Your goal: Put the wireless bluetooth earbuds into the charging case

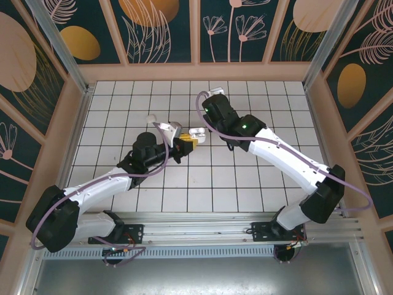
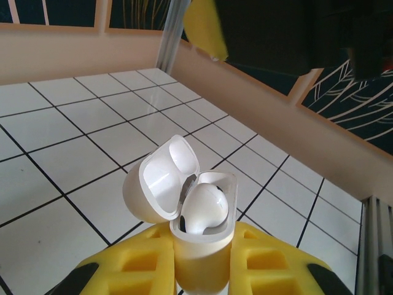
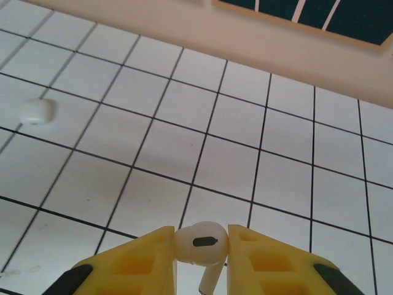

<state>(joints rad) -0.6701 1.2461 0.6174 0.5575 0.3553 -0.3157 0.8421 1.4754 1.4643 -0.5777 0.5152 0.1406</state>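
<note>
My left gripper (image 2: 202, 246) is shut on the white charging case (image 2: 202, 261), which stands upright between its yellow fingers (image 2: 129, 267). The lid (image 2: 161, 181) is tipped open to the left, and one white earbud (image 2: 206, 209) sits in the case. From above, the case (image 1: 196, 131) is near the table's middle, just past the left gripper (image 1: 186, 144). My right gripper (image 3: 201, 236) is shut on a second earbud (image 3: 201, 241), stem hanging down, well above the tiles. One of its yellow fingers (image 2: 206, 27) shows above and beyond the case.
A small white rounded piece (image 1: 151, 117) lies on the tiled floor (image 1: 245, 178) left of the case, also seen far left from the right wrist (image 3: 37, 112). Wooden walls (image 1: 196, 72) ring the table. The right arm's dark wrist (image 1: 218, 110) hangs close behind the case.
</note>
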